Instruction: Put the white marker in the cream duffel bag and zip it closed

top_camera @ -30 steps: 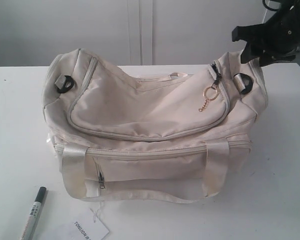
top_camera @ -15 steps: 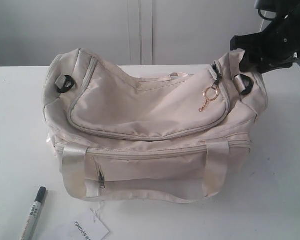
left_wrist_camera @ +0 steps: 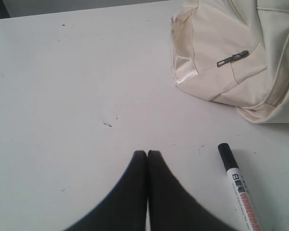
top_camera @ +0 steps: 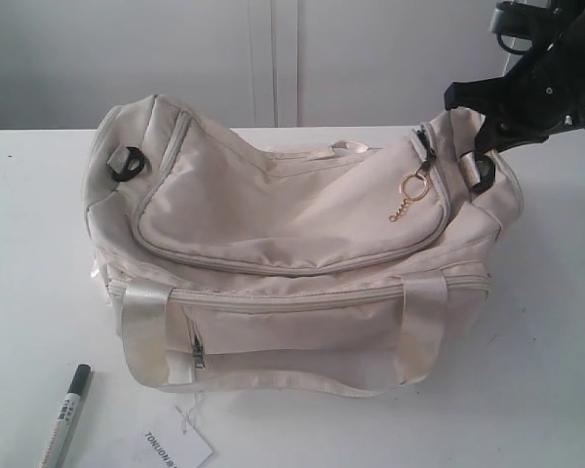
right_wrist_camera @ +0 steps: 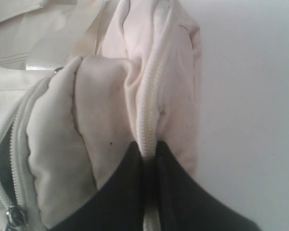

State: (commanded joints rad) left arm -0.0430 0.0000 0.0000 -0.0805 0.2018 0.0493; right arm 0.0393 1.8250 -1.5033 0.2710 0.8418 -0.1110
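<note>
A white surface [top_camera: 29, 263] carries a white paper tag [top_camera: 175, 447] with dark print, cut off at the frame edge, seemingly on thin string. Pale panelled wall [top_camera: 370, 58] stands behind.

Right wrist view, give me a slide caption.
Right gripper pinching a zipper seam on the cream duffel bag.

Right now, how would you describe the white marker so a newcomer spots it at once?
Find the cream duffel bag on the white table. Below its left corner in the exterior view lies the white marker: a slim printed barrel with a dark cap, unlike the flat paper tag beside it.
</note>
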